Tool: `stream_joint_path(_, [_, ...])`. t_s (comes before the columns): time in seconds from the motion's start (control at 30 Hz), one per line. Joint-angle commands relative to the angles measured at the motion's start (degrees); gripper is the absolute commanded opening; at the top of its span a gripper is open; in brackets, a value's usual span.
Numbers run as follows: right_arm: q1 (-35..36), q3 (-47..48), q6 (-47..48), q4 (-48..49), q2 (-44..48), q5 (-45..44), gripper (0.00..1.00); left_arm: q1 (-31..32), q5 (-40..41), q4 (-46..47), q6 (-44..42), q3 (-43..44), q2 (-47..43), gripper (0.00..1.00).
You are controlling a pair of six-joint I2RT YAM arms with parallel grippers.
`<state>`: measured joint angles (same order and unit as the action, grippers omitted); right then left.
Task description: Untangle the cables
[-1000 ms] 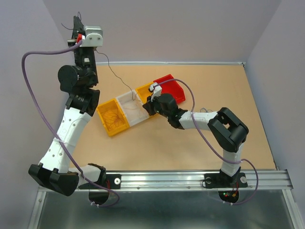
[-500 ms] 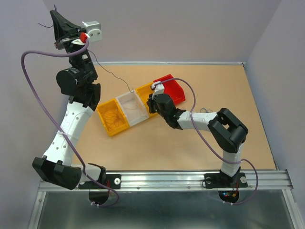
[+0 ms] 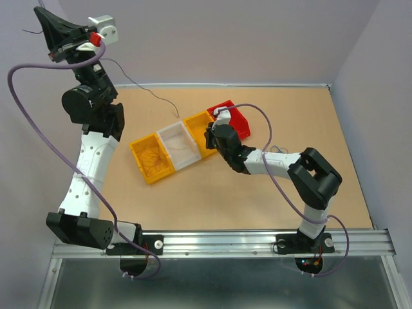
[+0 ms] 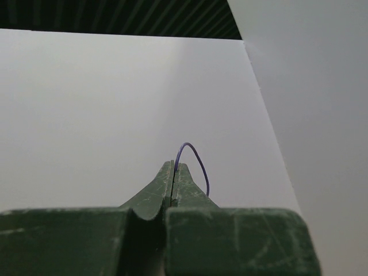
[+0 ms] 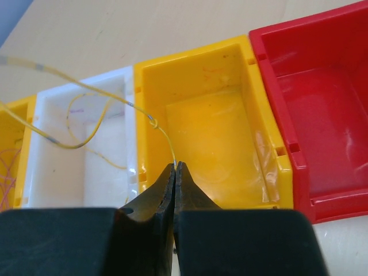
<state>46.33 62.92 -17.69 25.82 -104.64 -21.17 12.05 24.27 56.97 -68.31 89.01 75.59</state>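
Note:
My left gripper [image 3: 44, 19] is raised high at the far left, above the table. In the left wrist view it [image 4: 174, 167] is shut on a blue-purple cable [image 4: 195, 158] that loops out beside the tips. A thin dark cable [image 3: 138, 87] hangs from that arm, its free end just behind the bins. My right gripper [image 3: 209, 137] hangs low over the orange-yellow bin [image 3: 198, 125]. In the right wrist view it [image 5: 175, 165] is shut on a yellow cable [image 5: 164, 138]. That cable has a small knot [image 5: 150, 121] and stretches left over the white bin [image 5: 86, 167].
Four bins stand in a diagonal row: a yellow one [image 3: 143, 147] with a loose wad of cables [image 3: 152, 159], a white one [image 3: 170, 132], the orange-yellow one, and a red one [image 3: 235, 119]. Grey walls close the table on three sides.
My left arm has swung up and to the left, drawing the dark cable clear of the bins. My right gripper has shifted slightly right and stays shut.

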Motion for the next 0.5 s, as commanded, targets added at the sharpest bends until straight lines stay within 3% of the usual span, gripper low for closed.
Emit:
stream_joint_path(0.0, [-3.3,-2.8,-5.0,0.6,2.5,-4.8,0.01,-4.1,0.3,0.9,3.3,3.7,-2.1,0.00])
stream_joint_path(0.23, [-3.8,-6.0,-5.7,2.3,4.9,-6.1,0.01,-4.7,-0.6,2.1,3.4,-1.9,-5.1,0.00])
stream_joint_path(0.37, [-3.5,-5.7,-3.1,6.5,4.4,4.5,0.01,-4.8,-4.0,-2.6,8.6,-7.4,-8.4,0.00])
stream_joint_path(0.47, [-1.4,-3.3,-0.9,6.5,3.5,5.4,0.00,-4.8,-5.4,-7.0,14.0,-11.7,-11.8,0.00])
